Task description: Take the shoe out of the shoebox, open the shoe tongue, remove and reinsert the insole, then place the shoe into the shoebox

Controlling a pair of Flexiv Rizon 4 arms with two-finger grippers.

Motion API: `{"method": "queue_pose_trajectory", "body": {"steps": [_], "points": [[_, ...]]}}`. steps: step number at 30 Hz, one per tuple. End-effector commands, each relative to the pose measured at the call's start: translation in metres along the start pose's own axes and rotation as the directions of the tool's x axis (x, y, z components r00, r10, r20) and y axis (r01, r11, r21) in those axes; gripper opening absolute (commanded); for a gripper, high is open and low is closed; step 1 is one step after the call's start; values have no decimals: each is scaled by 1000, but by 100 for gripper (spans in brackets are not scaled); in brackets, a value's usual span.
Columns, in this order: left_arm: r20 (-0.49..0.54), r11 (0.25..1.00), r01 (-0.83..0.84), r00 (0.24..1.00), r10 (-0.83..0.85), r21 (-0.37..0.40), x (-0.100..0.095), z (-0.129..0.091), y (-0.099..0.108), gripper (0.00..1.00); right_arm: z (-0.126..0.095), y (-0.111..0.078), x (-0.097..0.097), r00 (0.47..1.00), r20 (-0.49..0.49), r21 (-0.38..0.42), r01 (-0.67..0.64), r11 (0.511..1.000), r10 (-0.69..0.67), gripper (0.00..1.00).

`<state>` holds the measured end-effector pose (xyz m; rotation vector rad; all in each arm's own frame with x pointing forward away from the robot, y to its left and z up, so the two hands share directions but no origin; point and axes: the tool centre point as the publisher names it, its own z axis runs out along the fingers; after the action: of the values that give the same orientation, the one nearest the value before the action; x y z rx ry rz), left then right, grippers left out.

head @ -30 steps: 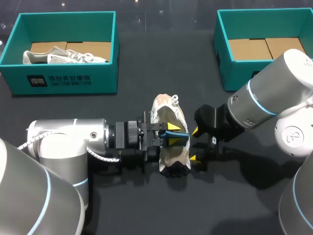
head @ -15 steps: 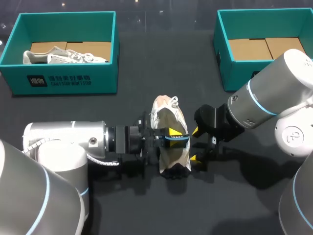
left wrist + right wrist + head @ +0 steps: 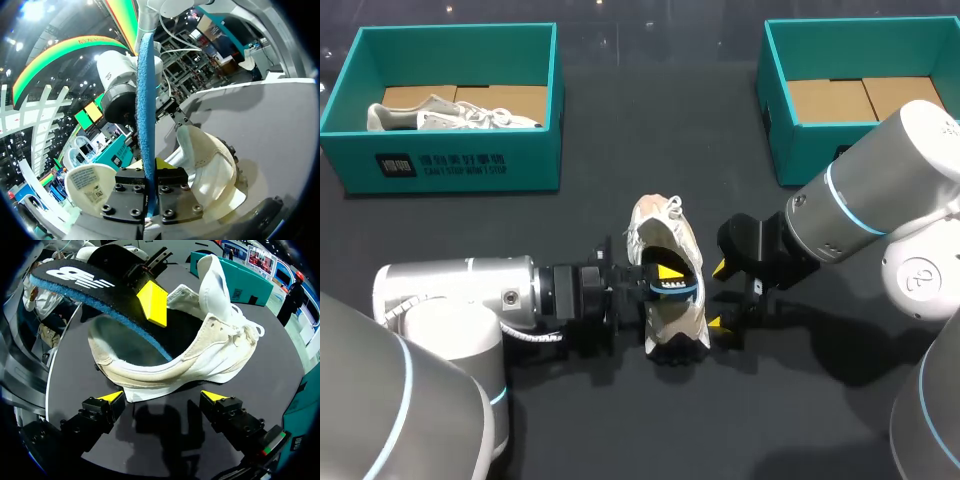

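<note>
While the left pincer (image 3: 150, 176) clamps the insole (image 3: 95, 292), one end tucked inside the shoe (image 3: 215, 350) on the counter's (image 3: 640, 430) middle, the insole step looks in hand, and next it needs sliding along the sole, the right pincer (image 3: 162, 401), wide beside the shoe, steadying.

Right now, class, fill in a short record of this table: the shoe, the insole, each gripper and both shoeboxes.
shoe: on the table between the grippers, outside both boxes, tongue raised
insole: tilted, lower end in the shoe's opening
left gripper: shut on the insole
right gripper: open, beside the shoe, not touching it
left shoebox: holds a second shoe
right shoebox: only cardboard inside
</note>
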<state>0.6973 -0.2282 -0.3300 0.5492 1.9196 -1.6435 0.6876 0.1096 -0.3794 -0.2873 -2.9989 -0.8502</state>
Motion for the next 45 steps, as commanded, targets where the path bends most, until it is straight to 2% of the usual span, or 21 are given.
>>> {"method": "queue_pose_trajectory", "body": {"steps": [1,9,11,12,14,23,27,30,31,32,40,45], "points": [[3,999,-10,1000,10,-34,-2,8,9,0,-1,-1,2,1000,2,-1,1,1000,-1,100],[10,999,13,1000,-12,-47,-5,4,8,0,-1,-1,2,1000,2,-1,1,1000,-1,100],[15,999,19,1000,-19,-44,-6,3,5,22,-1,-1,2,1000,2,-1,1,1000,-1,100],[17,999,22,1000,-21,-41,-7,2,3,27,-1,-1,2,1000,2,-1,1,1000,-1,100],[19,999,24,1000,-23,-37,-7,1,-3,30,-1,-1,2,1000,2,-1,1,1000,-1,100],[29,999,19,999,-18,-27,-12,-5,-25,26,-1,-1,2,1000,2,-1,1,1000,-1,100],[28,1000,4,1000,-4,-18,-12,-4,-34,29,-1,-1,2,1000,2,-1,1,1000,-1,100],[15,1000,-8,1000,8,-3,-9,-3,-39,23,-1,-1,2,1000,2,-1,1,1000,-1,100],[6,1000,-14,1000,14,1,-7,-2,-40,16,-1,-1,2,1000,2,-1,1,1000,-1,100],[3,1000,-17,1000,17,2,-6,-2,-40,0,-1,-1,2,1000,2,-1,1,1000,-1,100],[-26,997,-83,996,82,0,2,2,-20,0,-1,-1,2,1000,2,-1,1,1000,-1,100],[-26,994,-107,994,107,-28,1,3,-6,0,-1,-1,2,1000,2,-1,1,1000,-1,100]]}}
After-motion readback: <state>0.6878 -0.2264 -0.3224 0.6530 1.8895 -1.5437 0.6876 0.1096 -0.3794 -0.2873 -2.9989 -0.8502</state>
